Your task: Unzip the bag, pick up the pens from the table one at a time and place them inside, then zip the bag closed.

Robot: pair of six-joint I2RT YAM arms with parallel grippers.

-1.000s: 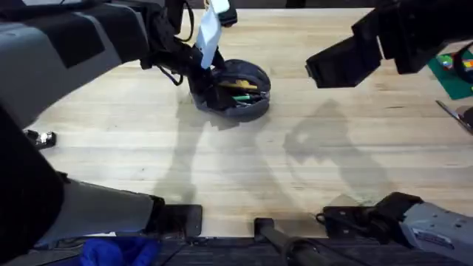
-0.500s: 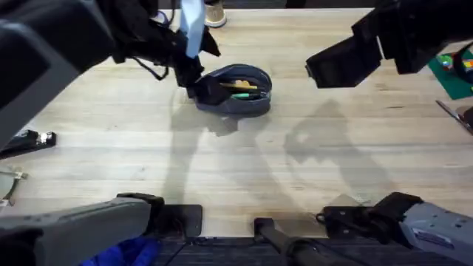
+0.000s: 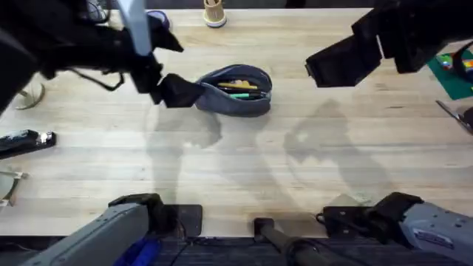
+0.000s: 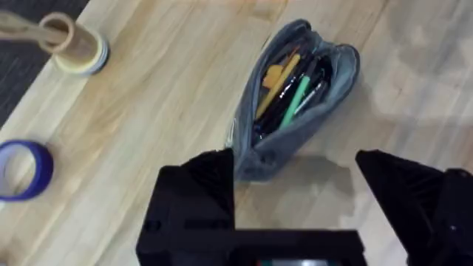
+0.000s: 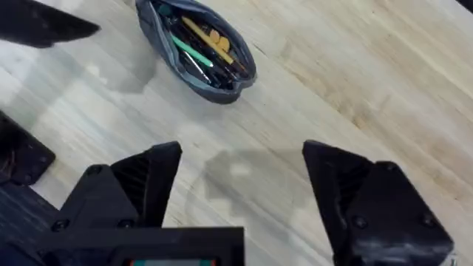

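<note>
Now the bag (image 3: pixel 235 90) lies open on the bench (image 3: pixel 244 162), several pens (image 4: pixel 284 94) inside. Left hand (image 4: pixel 295 181) is wide open, empty — pinch the zip pull, slide slowly.

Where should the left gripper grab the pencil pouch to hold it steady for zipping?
Grip the pouch by its closed narrow end nearest the left gripper, coming in along its length. The pouch lies open upward with the pens inside, so that bunched fabric end probably gives the open fingers something to pinch.
</note>
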